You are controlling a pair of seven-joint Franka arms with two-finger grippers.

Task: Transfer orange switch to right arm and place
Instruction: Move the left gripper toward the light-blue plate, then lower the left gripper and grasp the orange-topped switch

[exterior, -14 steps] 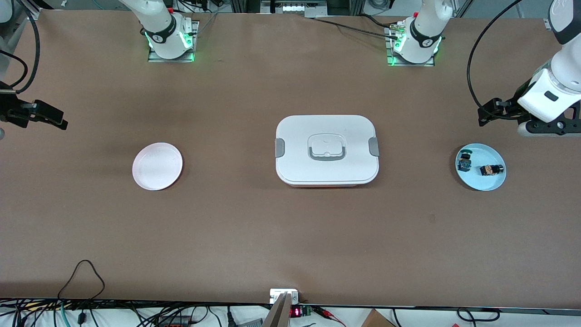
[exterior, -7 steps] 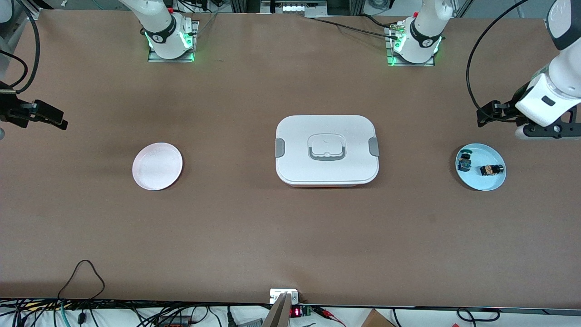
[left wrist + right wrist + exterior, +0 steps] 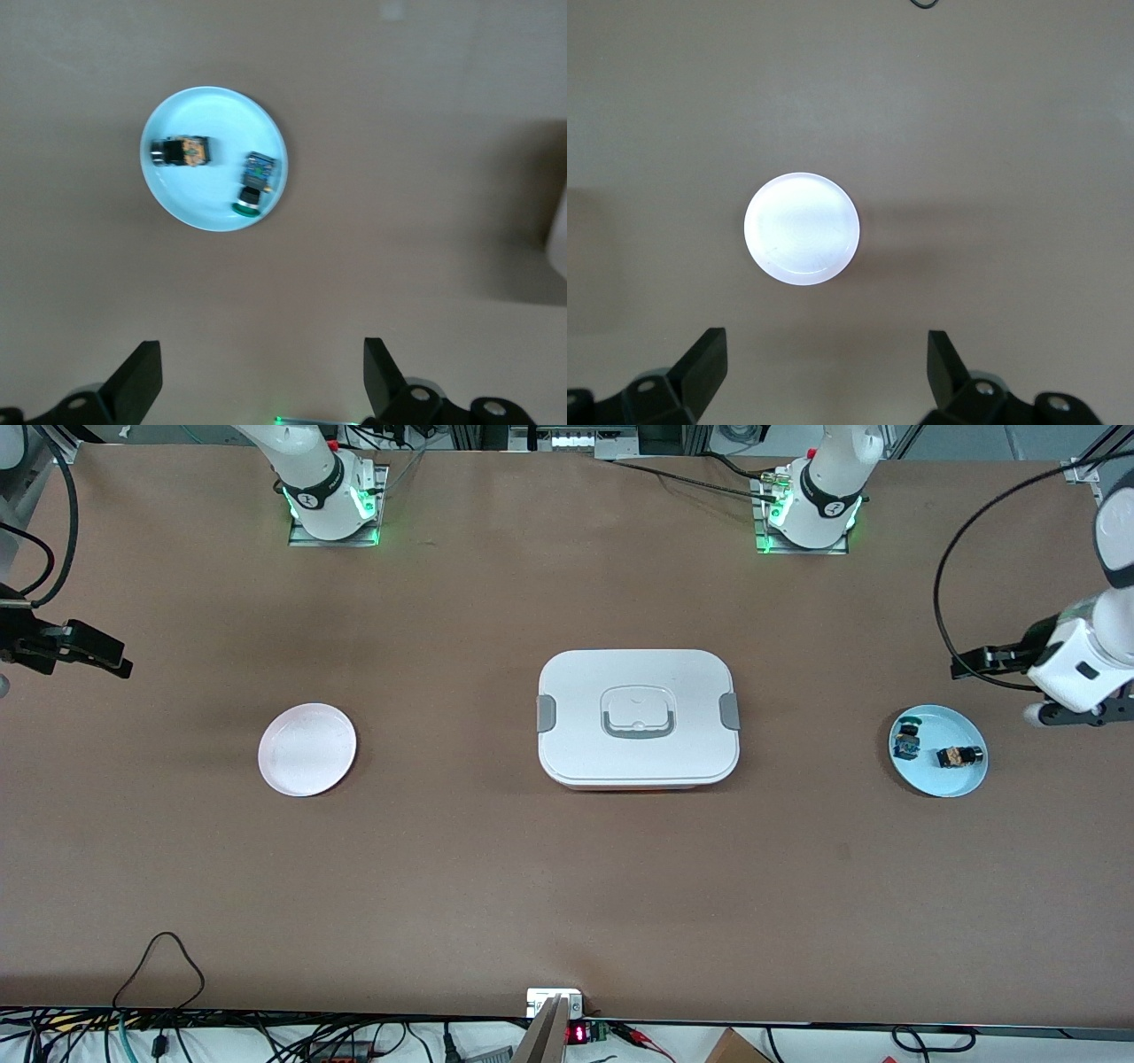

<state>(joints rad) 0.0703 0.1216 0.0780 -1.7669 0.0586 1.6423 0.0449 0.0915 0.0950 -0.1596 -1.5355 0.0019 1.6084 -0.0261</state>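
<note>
The orange switch (image 3: 959,757) lies on its side in the blue plate (image 3: 966,784), nearer the front camera than the blue switch (image 3: 906,741), not touching it. Its long axis runs roughly level, black cap apparently toward the left arm's end. Expect a light, rigid, smooth part; grip across the boxy body.

The left gripper (image 3: 261,382) hovers beside the plate, jaws wide, empty. The right gripper (image 3: 827,381) waits over the white plate (image 3: 307,749), jaws wide, empty.
</note>
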